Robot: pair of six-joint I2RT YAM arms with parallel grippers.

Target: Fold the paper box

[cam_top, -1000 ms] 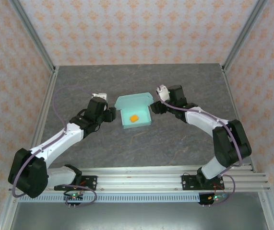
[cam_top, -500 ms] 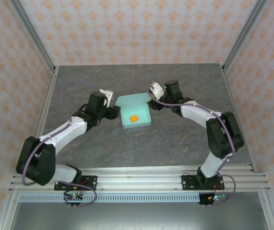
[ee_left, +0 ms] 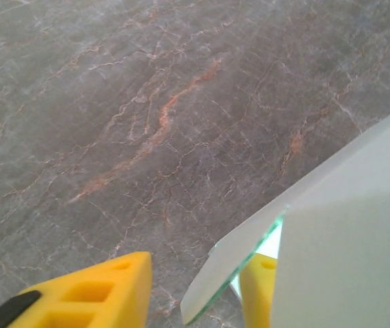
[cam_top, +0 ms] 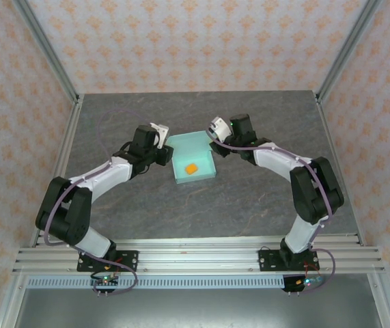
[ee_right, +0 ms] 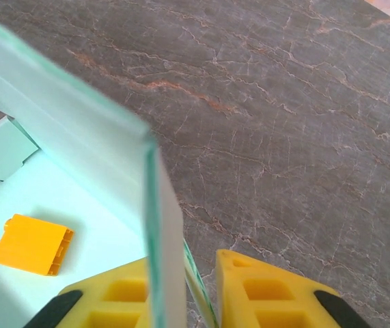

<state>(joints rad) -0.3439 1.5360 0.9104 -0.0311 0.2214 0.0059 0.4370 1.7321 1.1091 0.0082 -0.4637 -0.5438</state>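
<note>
The paper box [cam_top: 201, 158] is a pale mint-blue open tray in the middle of the grey table, with a small orange piece [cam_top: 190, 169] lying inside. My left gripper [cam_top: 164, 153] is at its rear left corner. In the left wrist view a card flap [ee_left: 249, 253] of the box stands between the yellow fingers [ee_left: 85, 294], and a gap shows beside the left one; this gripper [ee_left: 201, 263] is open. My right gripper [cam_top: 213, 141] is at the rear right corner. In the right wrist view it [ee_right: 181, 263] is closing on the upright box wall [ee_right: 65, 116], beside the orange piece [ee_right: 32, 244].
Bare grey marbled table [cam_top: 249, 198] lies all round the box. Metal frame posts [cam_top: 63, 89] and patterned walls stand at the left, right and back. The arms' mounting rail [cam_top: 195, 256] runs along the near edge.
Both arms have reached in to the box's rear corners. Both grippers have narrowed, the right one closing onto the box wall. The box has stayed in place.
</note>
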